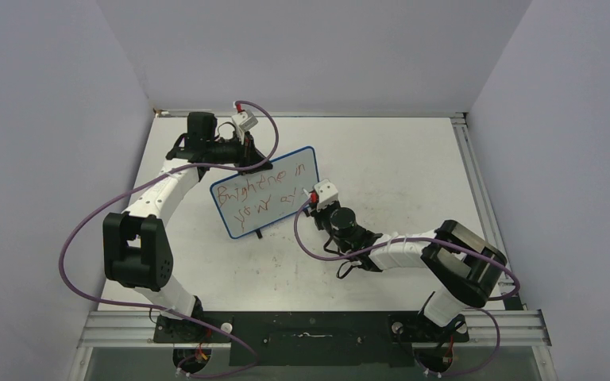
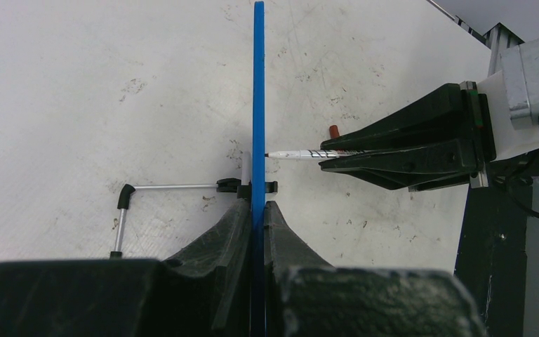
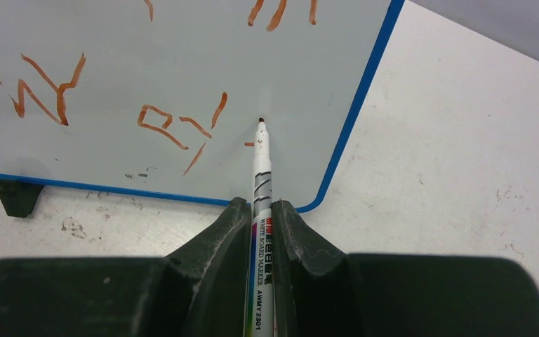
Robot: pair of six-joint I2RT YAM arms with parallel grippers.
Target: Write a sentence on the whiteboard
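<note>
The whiteboard [image 1: 266, 190] stands upright on the white table [image 1: 413, 167], left of centre, between the two arms. From above I see its long axis running diagonally, from the near left up to the far right, with the written face turned towards the right arm. The sentence [image 1: 260, 189] is in red marker, in two lines that follow that long axis. The top line reads roughly "Brightene in" and the lower line starts "your".

The left wrist camera shows what the overhead cannot. There the board appears edge-on, as a thin blue vertical strip, with a bent wire stand leg [image 2: 168, 187] lying on the table behind it. The left gripper [image 2: 258, 214] is clamped on the blue frame, one finger pressed to each face.

The right wrist camera alone shows the strokes up close, plus a black foot [image 3: 17, 196] under the lower edge. The right gripper [image 3: 258, 210] is closed tight around a white marker [image 3: 261, 175]. The marker points straight at the board, its tip at the surface by the last strokes of the lower line, near the rounded corner. It appears to touch.
</note>
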